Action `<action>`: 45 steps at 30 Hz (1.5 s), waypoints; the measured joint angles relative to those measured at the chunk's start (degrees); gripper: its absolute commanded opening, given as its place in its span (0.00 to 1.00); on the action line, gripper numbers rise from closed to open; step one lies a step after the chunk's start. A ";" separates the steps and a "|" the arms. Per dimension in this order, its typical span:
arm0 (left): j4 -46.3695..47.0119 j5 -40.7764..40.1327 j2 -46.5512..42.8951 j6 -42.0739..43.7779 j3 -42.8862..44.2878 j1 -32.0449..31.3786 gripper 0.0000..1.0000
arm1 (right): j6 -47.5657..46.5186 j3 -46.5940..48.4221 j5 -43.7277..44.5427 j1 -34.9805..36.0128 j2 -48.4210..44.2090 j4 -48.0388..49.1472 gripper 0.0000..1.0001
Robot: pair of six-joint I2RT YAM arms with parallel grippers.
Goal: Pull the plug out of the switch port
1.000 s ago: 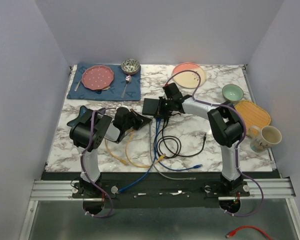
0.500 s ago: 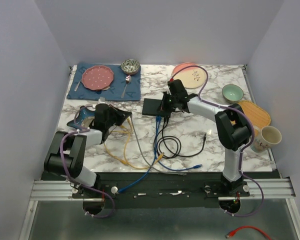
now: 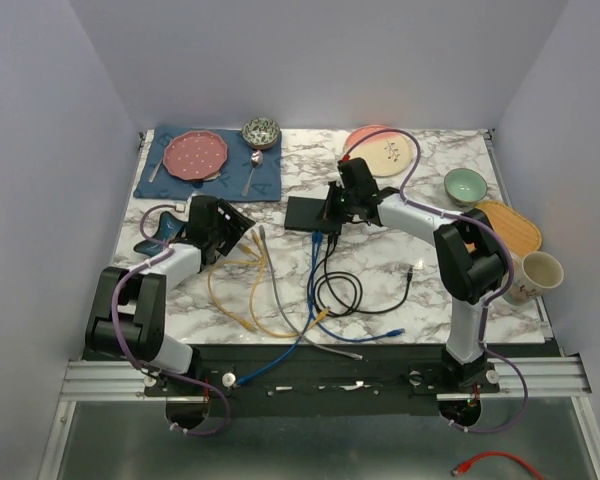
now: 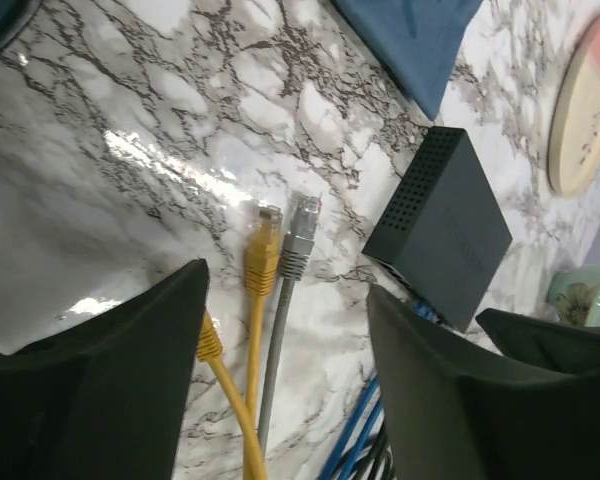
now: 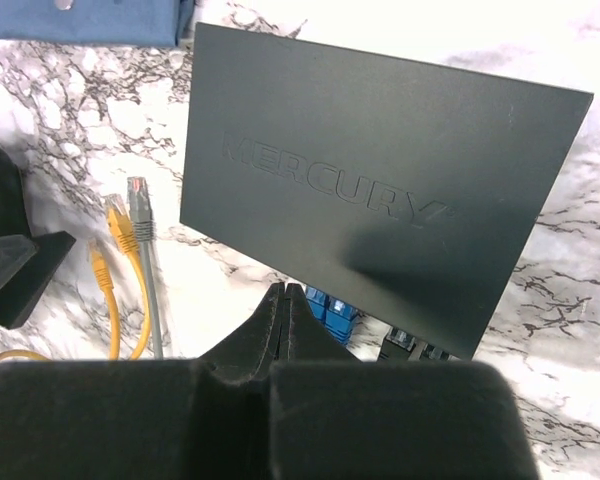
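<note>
The black switch lies flat in the middle of the table, also seen in the right wrist view and the left wrist view. Blue plugs and black plugs sit in its near-edge sockets. My right gripper is shut and empty, its tips at that edge beside the blue plugs. A loose grey plug lies on the marble beside a yellow plug. My left gripper stands open over their cables, holding nothing, left of the switch.
Yellow, blue and black cables sprawl across the near half of the table. A blue mat with red plate, bowl and cutlery lies back left. A pink plate, green bowl, orange tray and mug stand right.
My left gripper drew back to the left from the switch with the grey cable, then opened and let it go; the grey plug now lies loose. The right gripper stayed shut at the switch.
</note>
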 measured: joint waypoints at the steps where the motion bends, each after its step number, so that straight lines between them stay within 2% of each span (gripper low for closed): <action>1: -0.52 -0.48 -0.31 -0.09 0.00 -0.11 0.90 | -0.07 0.00 0.04 -0.02 -0.11 0.04 0.01; 4: -0.46 -1.88 -3.48 -0.09 -0.52 -0.72 0.88 | -0.02 0.00 0.04 -0.28 -0.11 0.11 0.01; 8: 8.07 0.76 -4.00 -0.68 -0.57 -4.00 0.79 | 0.17 0.02 0.02 -0.85 -0.09 0.13 0.01; 15: 24.72 9.03 13.35 -5.33 2.86 -14.78 0.54 | 2.01 0.02 -1.14 -3.37 0.98 0.22 0.01; 18: 30.56 11.45 20.15 -8.57 2.58 -17.27 0.50 | 2.62 -0.46 -1.77 -4.94 1.33 0.31 0.01; 24: 38.73 13.22 25.27 -13.35 2.03 -17.20 0.49 | 2.75 -1.14 -2.01 -6.64 1.73 0.44 0.01; 29: 41.00 13.27 26.75 -14.62 2.49 -17.09 0.49 | 2.80 -1.14 -2.84 -6.62 2.34 0.66 0.01; 36: 40.59 12.96 29.68 -15.69 4.44 -16.94 0.45 | 3.02 -1.14 -3.48 -6.62 2.71 1.03 0.01; 45: 37.22 12.22 30.08 -15.58 6.78 -16.94 0.44 | 3.06 -1.14 -3.82 -6.62 2.93 1.29 0.01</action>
